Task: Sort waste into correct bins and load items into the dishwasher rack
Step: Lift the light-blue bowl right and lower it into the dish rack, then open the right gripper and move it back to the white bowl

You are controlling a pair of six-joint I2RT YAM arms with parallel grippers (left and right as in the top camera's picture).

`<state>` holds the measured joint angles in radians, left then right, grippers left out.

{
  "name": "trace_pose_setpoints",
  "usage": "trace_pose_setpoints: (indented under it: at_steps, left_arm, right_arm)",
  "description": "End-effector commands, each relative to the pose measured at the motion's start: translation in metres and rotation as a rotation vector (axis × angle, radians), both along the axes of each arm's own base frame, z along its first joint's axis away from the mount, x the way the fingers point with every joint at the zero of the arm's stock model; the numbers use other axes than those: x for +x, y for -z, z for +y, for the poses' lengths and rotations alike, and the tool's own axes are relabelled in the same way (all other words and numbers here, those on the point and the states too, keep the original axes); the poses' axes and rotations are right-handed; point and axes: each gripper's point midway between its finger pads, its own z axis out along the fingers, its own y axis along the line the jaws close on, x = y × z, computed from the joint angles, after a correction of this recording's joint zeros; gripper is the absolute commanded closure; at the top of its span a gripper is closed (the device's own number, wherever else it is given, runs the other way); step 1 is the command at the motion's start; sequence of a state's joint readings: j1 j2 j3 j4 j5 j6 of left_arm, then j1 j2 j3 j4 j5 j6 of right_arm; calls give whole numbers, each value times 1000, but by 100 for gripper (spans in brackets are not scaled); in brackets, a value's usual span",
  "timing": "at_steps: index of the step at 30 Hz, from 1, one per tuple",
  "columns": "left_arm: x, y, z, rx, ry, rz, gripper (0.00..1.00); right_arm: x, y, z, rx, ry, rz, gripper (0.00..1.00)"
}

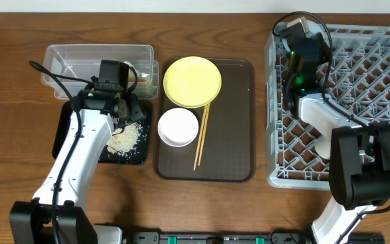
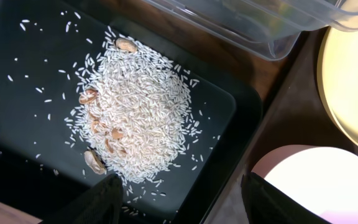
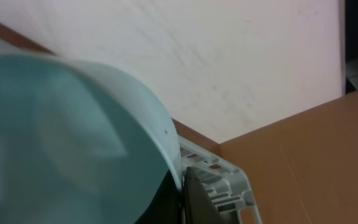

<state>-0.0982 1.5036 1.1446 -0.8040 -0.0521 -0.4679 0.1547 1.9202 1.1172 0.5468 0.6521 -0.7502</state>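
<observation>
Right gripper (image 1: 302, 64) pinches our light blue bowl (image 3: 73, 143) by its rim above the dishwasher rack (image 1: 384, 102).
Loading step: next we lower it between pegs. Left gripper (image 2: 182, 180) hangs spread, empty, over crumbs (image 2: 135, 112) in the black tray (image 2: 17, 124).

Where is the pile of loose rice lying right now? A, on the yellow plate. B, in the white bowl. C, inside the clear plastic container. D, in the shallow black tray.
D: the left wrist view shows the rice pile heaped on the floor of the black tray, with the clear container off to one side of it.
</observation>
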Motion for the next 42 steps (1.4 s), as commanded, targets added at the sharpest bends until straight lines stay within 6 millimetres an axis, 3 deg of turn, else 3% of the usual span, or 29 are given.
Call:
trace_pose_setpoints:
  at_steps: [1, 10, 16, 18, 20, 23, 28, 33, 36, 42]
  left_arm:
    - [-3, 3, 3, 8, -9, 8, 36]
    - [-3, 3, 3, 8, -9, 8, 36]
    - [-3, 3, 3, 8, -9, 8, 36]
    - [-3, 3, 3, 8, -9, 9, 36]
    - [-3, 3, 3, 8, -9, 8, 36]
    - [-3, 3, 3, 8, -9, 8, 36]
    - [-3, 3, 3, 8, -9, 9, 36]
    - [-3, 3, 3, 8, -9, 10, 36]
    - [-4, 3, 3, 10, -8, 13, 35]
    - [-5, -1, 7, 14, -15, 6, 36]
  right_arm:
    - [-2, 9, 9, -3, -13, 29, 99]
    - [-31, 26, 18, 79, 161, 49, 99]
    - [-54, 32, 29, 229, 202, 68, 99]
    - [-61, 32, 31, 277, 203, 84, 92]
    - [-67, 32, 35, 309, 178, 128, 79]
    - [-77, 29, 38, 322, 154, 174, 75]
    - [-84, 5, 41, 387, 133, 135, 52]
    - [-85, -22, 75, 533, -67, 138, 34]
    - [-91, -24, 112, 659, -245, 211, 34]
    - [-126, -2, 194, 1000, -515, 468, 40]
